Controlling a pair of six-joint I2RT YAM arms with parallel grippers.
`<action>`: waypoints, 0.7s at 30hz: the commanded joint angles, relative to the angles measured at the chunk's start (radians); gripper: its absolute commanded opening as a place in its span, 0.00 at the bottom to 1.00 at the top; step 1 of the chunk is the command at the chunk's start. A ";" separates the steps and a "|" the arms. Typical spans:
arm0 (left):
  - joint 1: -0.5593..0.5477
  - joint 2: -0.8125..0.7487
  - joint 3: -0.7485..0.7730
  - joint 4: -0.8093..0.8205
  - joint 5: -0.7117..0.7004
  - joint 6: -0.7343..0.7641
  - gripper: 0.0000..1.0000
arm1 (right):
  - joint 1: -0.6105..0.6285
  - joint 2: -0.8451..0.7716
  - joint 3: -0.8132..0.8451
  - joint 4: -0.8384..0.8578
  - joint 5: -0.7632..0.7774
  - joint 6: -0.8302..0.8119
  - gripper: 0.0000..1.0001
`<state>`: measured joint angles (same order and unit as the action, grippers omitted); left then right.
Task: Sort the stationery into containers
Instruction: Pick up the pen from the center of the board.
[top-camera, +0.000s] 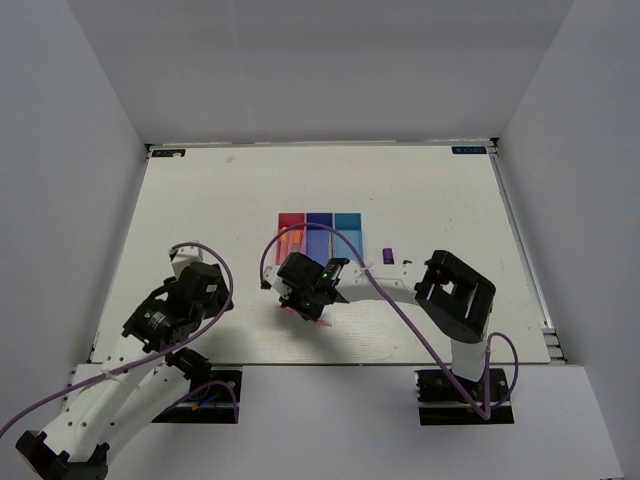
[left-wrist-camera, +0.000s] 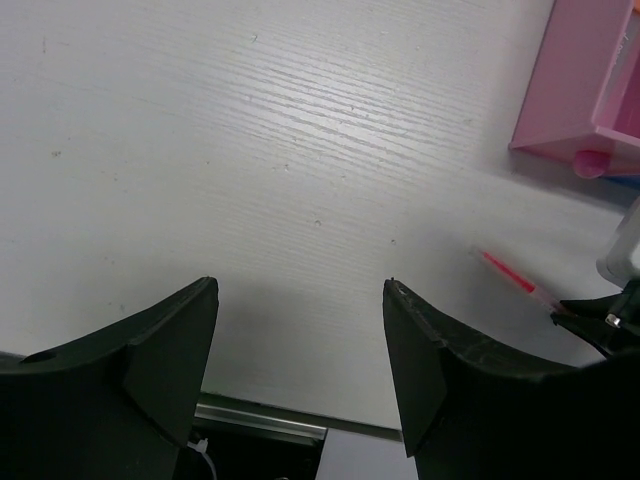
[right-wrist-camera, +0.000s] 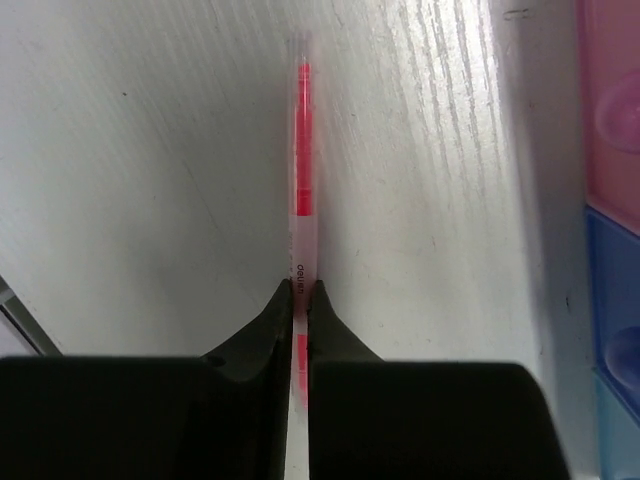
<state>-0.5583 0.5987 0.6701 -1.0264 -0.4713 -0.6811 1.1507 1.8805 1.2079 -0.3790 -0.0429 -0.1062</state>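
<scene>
**Pen is gripped: lift it level, then over the bin wall**

The right gripper (right-wrist-camera: 301, 292) is closed on the thin pink-red pen (right-wrist-camera: 302, 150), which lies on the table (right-wrist-camera: 140, 160) near the pink bin (right-wrist-camera: 610, 110). Much of the pen sticks out past the fingers, so it may tilt. I would lift slowly and clear the bin wall. The left gripper (left-wrist-camera: 298, 290) stands open and holds nothing. A purple marker (top-camera: 387, 255) lies well apart.
</scene>
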 joint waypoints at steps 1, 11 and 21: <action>0.006 -0.023 0.006 -0.032 -0.023 -0.020 0.77 | 0.024 0.031 -0.041 -0.026 0.074 0.000 0.01; 0.006 -0.031 0.005 -0.035 -0.013 -0.032 0.77 | 0.021 -0.182 -0.013 -0.121 -0.040 -0.024 0.00; 0.008 -0.005 0.005 -0.004 0.016 -0.046 0.76 | -0.074 -0.296 0.131 -0.110 0.144 0.023 0.00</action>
<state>-0.5583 0.5903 0.6701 -1.0515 -0.4629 -0.7158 1.1084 1.6115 1.2995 -0.4995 0.0116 -0.1081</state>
